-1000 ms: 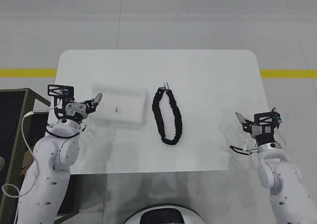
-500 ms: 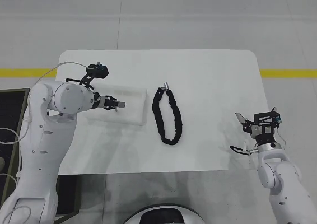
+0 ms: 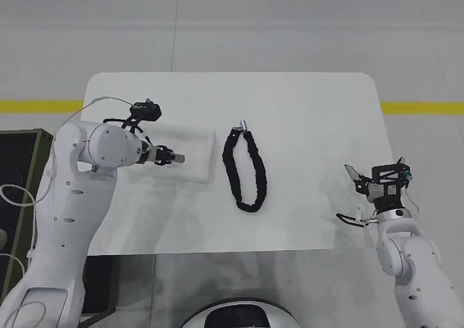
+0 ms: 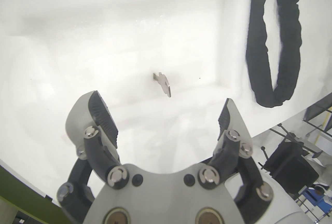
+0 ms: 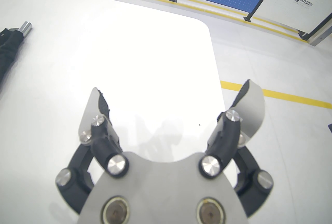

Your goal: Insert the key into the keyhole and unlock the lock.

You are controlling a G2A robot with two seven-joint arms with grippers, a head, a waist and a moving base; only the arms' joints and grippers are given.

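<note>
A small metal key (image 4: pixel 163 82) stands upright in a white foam block (image 3: pixel 197 152) on the left part of the table. My left gripper (image 4: pixel 163 105) hangs open just above and short of the key, with one finger to each side and neither touching it. From above, that gripper (image 3: pixel 172 156) is over the foam block. The lock (image 3: pixel 244 168) is a black fabric-covered loop with a metal end (image 3: pixel 241 127), lying at the table's middle. It also lies just right of the foam as the lock (image 4: pixel 272 101). My right gripper (image 3: pixel 345 194) is open and empty near the table's right front edge.
The white table (image 3: pixel 314 115) has bare surface between the lock and my right gripper (image 5: pixel 172 92). The lock's metal end (image 5: pixel 26 26) lies well away from that gripper. A dark bin (image 3: pixel 2 189) stands off the table's left side.
My left arm swung from the table's left edge to over the foam block and settled above the key. The right arm and the lock have not moved.
</note>
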